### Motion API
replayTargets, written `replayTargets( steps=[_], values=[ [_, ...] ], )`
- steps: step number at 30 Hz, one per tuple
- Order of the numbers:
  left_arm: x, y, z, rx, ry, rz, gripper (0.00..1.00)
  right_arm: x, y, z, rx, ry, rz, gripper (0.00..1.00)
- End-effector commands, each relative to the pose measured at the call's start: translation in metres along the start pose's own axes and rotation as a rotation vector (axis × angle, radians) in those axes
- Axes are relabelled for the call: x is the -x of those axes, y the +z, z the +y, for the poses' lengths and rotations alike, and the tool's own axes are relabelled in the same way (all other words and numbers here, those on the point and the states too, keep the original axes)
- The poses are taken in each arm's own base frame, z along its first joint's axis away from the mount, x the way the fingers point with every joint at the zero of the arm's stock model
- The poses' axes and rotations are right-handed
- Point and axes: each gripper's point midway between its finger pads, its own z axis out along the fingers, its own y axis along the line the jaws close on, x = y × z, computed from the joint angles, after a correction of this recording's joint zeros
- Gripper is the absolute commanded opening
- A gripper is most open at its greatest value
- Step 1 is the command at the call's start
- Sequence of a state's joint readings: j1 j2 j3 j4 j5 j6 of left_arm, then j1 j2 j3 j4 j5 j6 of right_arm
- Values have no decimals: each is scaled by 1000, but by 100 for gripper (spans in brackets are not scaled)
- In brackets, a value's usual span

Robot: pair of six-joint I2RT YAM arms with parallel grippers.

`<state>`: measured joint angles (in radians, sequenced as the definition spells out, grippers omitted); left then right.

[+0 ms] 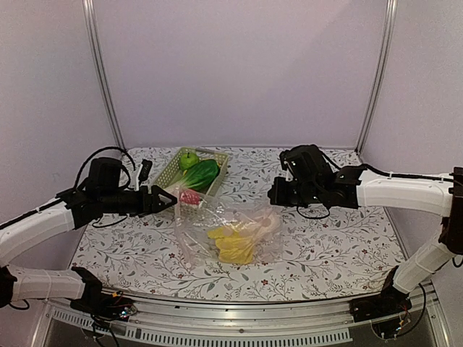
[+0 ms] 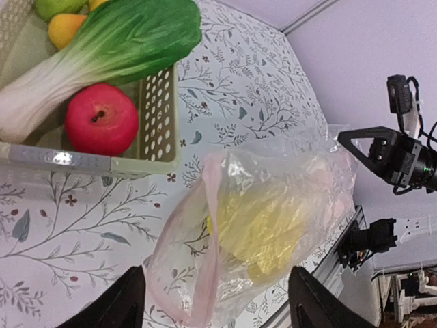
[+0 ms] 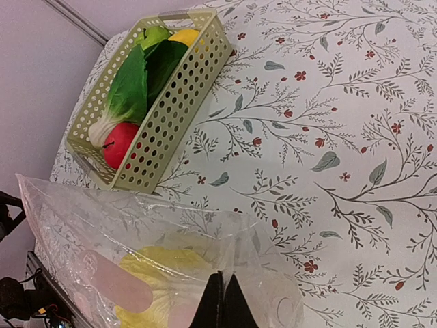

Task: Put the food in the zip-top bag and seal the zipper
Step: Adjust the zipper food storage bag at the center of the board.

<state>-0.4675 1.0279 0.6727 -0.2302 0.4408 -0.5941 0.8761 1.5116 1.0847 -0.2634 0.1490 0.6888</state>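
Floral table (image 1: 329, 249), lattice basket (image 1: 166, 173), clear zip-top bag (image 1: 194, 235)

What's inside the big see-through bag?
The yellow leafy cabbage lies inside the zip-top bag. The crinkly plastic blurs the rest, and anything beneath the cabbage is covered, so I cannot tell if more is in there.

A lab test booth: plain lilac walls (image 1: 239, 65), aluminium frame posts (image 1: 103, 72), floral-clothed table (image 1: 333, 246).

The right end effector (image 3: 222, 301) had its fingers pressed together on the film of the zip-top bag (image 3: 82, 232), with the yellow cabbage (image 3: 160, 273) inside. Near it on the bench (image 3: 328, 137), the green basket (image 3: 171, 109) held the red fruit (image 3: 119, 145), dark green vegetable (image 3: 147, 75), green apple (image 3: 153, 34) and yellow fruit (image 3: 186, 34).
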Motion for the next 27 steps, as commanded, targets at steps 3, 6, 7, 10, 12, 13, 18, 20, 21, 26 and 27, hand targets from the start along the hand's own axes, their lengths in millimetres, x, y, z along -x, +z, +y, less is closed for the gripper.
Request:
replayTargets(
  steps=[3, 6, 7, 10, 12, 13, 18, 20, 21, 26, 27],
  values=[
    [-10, -11, 11, 26, -72, -91, 76, -5, 4, -7, -20, 7, 7, 0],
    [-23, -4, 10, -11, -89, -46, 78, -5, 4, -6, -16, 1, 9, 0],
    [-25, -2, 9, -20, -85, -36, 77, -6, 5, -5, -12, 1, 10, 0],
    [-18, 4, 1, -59, -78, -39, 75, -7, 5, -3, -3, 1, 15, 0],
    [-3, 8, -6, -67, -65, -58, 67, -8, 6, -3, 1, 3, 19, 0],
    [3, 10, -8, -68, -58, -63, 63, -8, 6, -3, 1, 4, 20, 0],
    [18, 28, -6, -47, -42, -55, 50, -10, 7, -3, 4, 11, 24, 0],
    [21, 33, -9, -66, -39, -55, 38, -8, 5, -3, 6, 14, 18, 0],
    [24, 34, -14, -92, -38, -61, 28, -8, 4, -3, 6, 15, 17, 0],
    [55, -1, -50, -171, 49, -187, 0, 13, -26, -5, 19, 65, -70, 0],
    [63, -14, -59, -181, 75, -227, 0, 18, -34, -8, 14, 77, -97, 0]
  ],
)
